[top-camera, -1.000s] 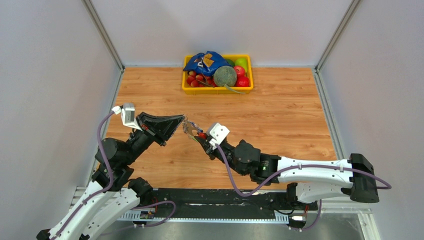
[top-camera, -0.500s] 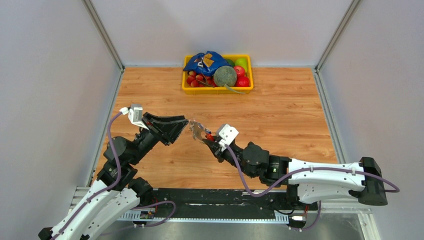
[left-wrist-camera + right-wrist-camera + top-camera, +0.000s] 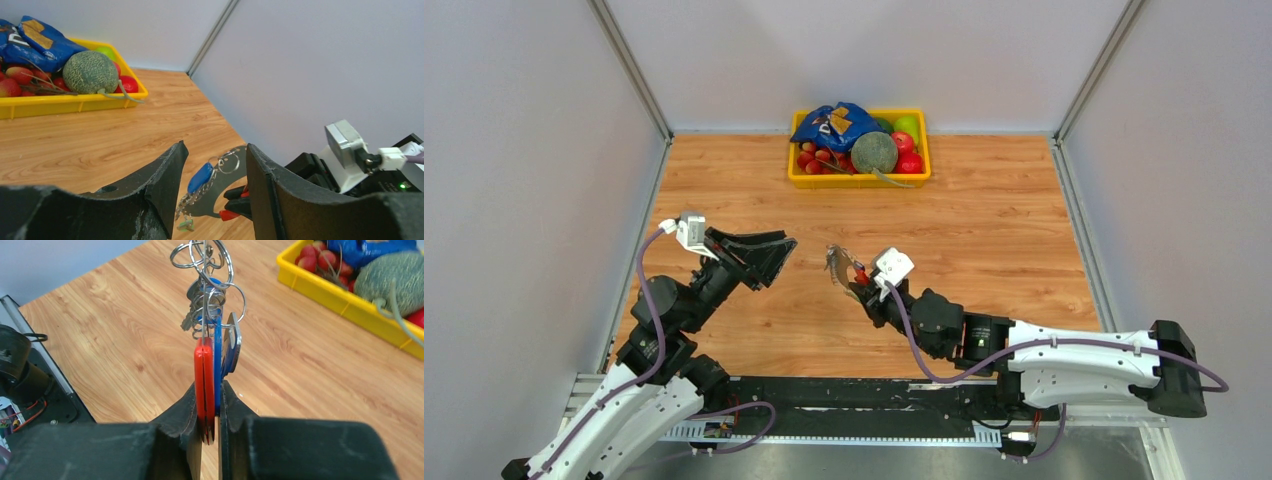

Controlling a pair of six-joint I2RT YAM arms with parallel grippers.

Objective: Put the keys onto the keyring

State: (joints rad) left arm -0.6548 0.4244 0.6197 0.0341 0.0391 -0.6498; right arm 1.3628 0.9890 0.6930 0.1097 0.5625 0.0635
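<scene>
Released by the left gripper (image 3: 215, 150) since a second ago, the keyring (image 3: 204, 371) with blue keys (image 3: 217, 360) hangs above the table (image 3: 100, 315). The right gripper (image 3: 209, 390) clamps its red clip. The left gripper's jaws stand apart, nearby.

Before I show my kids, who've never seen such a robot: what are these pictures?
Two robot arms stand at a wooden table. One picture looks down from above; two come from wrist cameras. The jaws of the right arm are shut on the keyring, a bunch with a red clip, a blue-headed key and wire rings. The jaws of the left arm stand open, facing it. At the far edge, a yellow tray holds fruit, a melon and a blue bag.
</scene>
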